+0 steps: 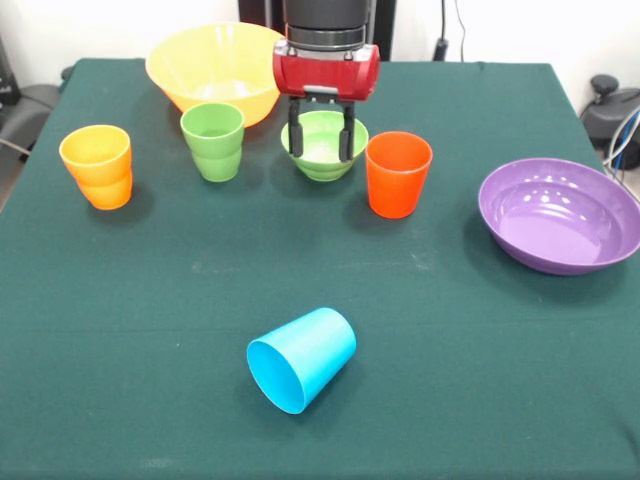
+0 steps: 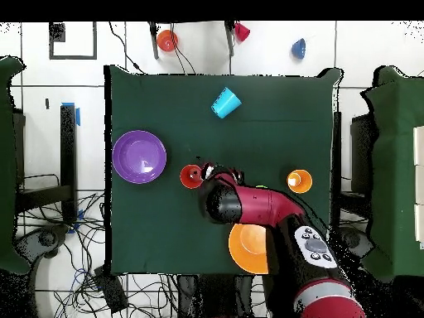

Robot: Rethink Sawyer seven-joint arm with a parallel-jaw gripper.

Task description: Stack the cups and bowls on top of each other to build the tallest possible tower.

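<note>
**Gripper over green bowl; nothing stacked yet**

Working left to right in the front view, we note the yellow-orange cup [image 1: 96, 165] at the left, upright. Next is the green cup [image 1: 213, 140], upright, with the yellow bowl [image 1: 214, 70] behind it at upper left. At upper centre the gripper [image 1: 322, 130] hangs over the green bowl [image 1: 323, 145], fingers spread, holding nothing, their tips still above its rim. The orange cup [image 1: 398, 173] stands just right of it. The purple bowl [image 1: 560, 213] sits at the right edge. The blue cup [image 1: 301, 359] lies on its side at lower centre. We judge these pieces light, stiff and slippery; the thin rim is the likeliest place to pinch.
</note>
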